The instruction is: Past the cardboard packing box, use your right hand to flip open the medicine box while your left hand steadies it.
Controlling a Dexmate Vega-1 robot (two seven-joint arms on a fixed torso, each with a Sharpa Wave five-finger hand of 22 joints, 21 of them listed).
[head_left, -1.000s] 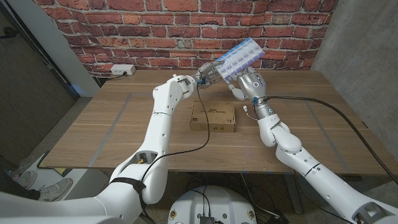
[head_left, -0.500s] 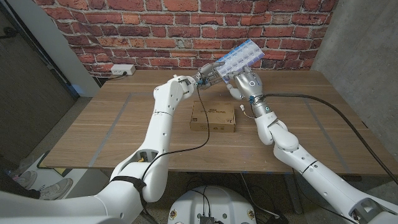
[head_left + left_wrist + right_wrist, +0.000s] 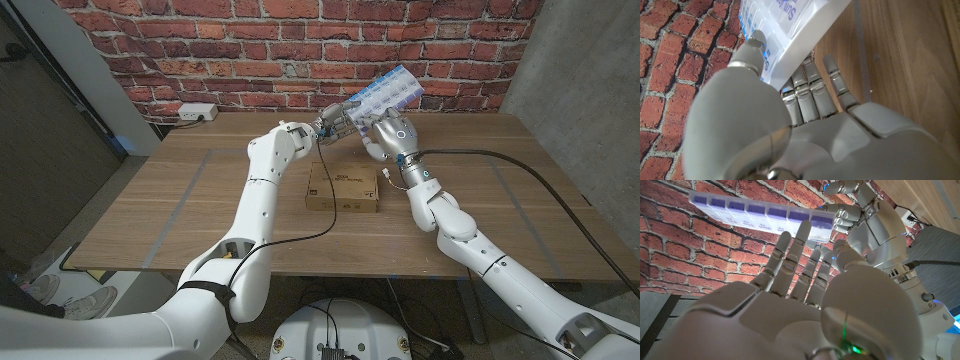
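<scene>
Beyond the cardboard packing box (image 3: 342, 189), toward the table's (image 3: 170, 210) far edge: medicine box (image 3: 385, 94) lifted, gripped by left hand (image 3: 338, 123); right hand (image 3: 391, 133) fingers spread, holding nothing, at its lids; lids apparently unopened.

Even, soft indoor light; faint shadows on the surface (image 3: 200, 215). Head view sharp. Wrist views: near robot hand (image 3: 790, 135) blurred, slight glare.
</scene>
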